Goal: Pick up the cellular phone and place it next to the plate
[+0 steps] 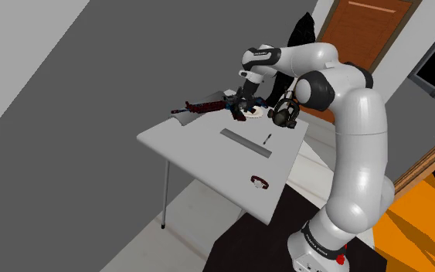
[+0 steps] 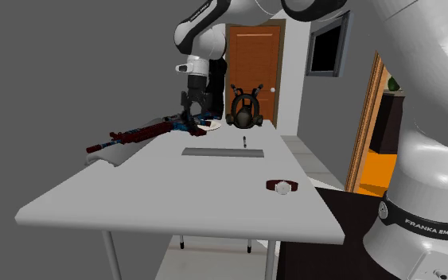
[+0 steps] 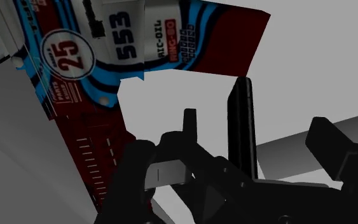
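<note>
the gripper (image 3: 233, 139) hangs low over the far end of the table (image 1: 200, 151), its two black fingers (image 3: 336, 149) spread wide and pinching nothing. between them is a dark object that i take for the cellular phone (image 3: 242, 114): a thin black slab standing on edge, with a bulkier dark body beside it. it sits closer to one finger, and a strip of pale surface separates it from the other, so it is bracketed, not held. whether it rests on the table i cannot tell. the slab's long axis runs away from the palm, roughly along the fingers, with its thin side across the gap. a plain closing of the jaws should, i judge, catch it with no turn of the wrist. just beyond lies a rifle (image 3: 75, 57) in red, white and blue racing livery. in the shoulder view the white plate (image 1: 254, 114) is just beside the hand, toward the gas mask (image 1: 285, 114), so the phone is near the plate.
</note>
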`<action>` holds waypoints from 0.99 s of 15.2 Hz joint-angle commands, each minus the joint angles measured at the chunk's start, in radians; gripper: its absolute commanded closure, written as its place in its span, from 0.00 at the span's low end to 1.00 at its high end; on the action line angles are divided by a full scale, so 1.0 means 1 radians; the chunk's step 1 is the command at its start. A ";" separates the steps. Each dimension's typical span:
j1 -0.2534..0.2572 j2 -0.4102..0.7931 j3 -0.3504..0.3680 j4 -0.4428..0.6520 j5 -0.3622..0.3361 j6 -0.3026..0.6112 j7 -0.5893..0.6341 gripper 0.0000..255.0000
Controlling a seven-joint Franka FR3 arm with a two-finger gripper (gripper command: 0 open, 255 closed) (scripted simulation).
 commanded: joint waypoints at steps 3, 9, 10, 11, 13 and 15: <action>0.000 0.000 0.000 0.000 0.000 0.000 0.000 0.00; -0.020 -0.017 -0.010 0.100 -0.014 -0.114 0.015 0.00; -0.020 -0.017 -0.010 0.100 -0.014 -0.114 0.015 0.00; -0.020 -0.017 -0.010 0.100 -0.014 -0.114 0.015 0.00; -0.020 -0.017 -0.010 0.100 -0.014 -0.114 0.015 0.00; -0.020 -0.017 -0.010 0.100 -0.014 -0.114 0.015 0.00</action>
